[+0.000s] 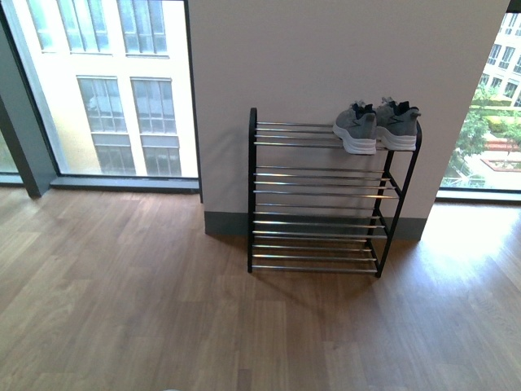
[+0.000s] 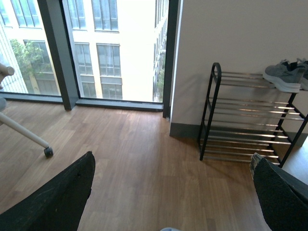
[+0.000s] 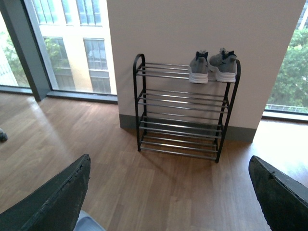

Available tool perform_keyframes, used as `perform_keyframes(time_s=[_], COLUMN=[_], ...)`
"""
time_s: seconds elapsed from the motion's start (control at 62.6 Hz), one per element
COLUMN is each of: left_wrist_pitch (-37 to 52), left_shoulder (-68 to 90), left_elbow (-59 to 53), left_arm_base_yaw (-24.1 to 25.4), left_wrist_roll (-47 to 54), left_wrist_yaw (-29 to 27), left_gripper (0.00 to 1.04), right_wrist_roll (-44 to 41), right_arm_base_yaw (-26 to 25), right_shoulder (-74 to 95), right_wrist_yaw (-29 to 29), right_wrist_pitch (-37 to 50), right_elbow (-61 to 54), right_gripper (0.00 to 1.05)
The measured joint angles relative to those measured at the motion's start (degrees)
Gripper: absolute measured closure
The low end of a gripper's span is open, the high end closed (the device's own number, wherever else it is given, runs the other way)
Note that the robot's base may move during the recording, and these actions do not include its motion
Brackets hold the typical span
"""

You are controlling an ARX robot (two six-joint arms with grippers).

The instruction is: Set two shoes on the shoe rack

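The two shoes are both up on the shoe rack [image 1: 252, 187]. The left shoe [image 1: 356, 126] and the right shoe [image 1: 398, 124] sit on the top shelf, at its right end, close side by side. I cannot tell if they touch. The rack stands far away, against the wall [image 1: 326, 49], on the wood floor [image 1: 163, 309]. The three shelves under the shoes have nothing on them. Each shoe lies long-ways from near to far, across the thin rods, not along them. The toes point to the near side, out into the room, and the heels and dark insides are at the far side by the wall. The white soles rest flat on the rods. The right shoe looks turned a little, but not much. The left gripper [image 2: 172, 159] is spread wide with nothing in it. The right gripper [image 3: 169, 159] is spread wide too and holds nothing. Both are well apart from the rack. I think the job looks done, as no shoe is left on the floor. The next move only needs the arms to keep away, so they do not bump the rack or knock a shoe off
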Motion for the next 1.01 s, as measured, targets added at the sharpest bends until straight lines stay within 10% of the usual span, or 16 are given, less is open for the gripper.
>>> perform_keyframes(time_s=[1.007], left_wrist_pitch=[0.0], left_shoulder=[0.0], left_elbow=[0.0], left_arm_base_yaw=[0.0], left_wrist_roll=[0.0], left_wrist_yaw=[0.0], left_gripper=[0.09], right_wrist_roll=[0.1], right_arm_base_yaw=[0.0], right_shoulder=[0.0], right_wrist_yaw=[0.0], right_wrist_pitch=[0.0], right_elbow=[0.0], right_gripper=[0.09])
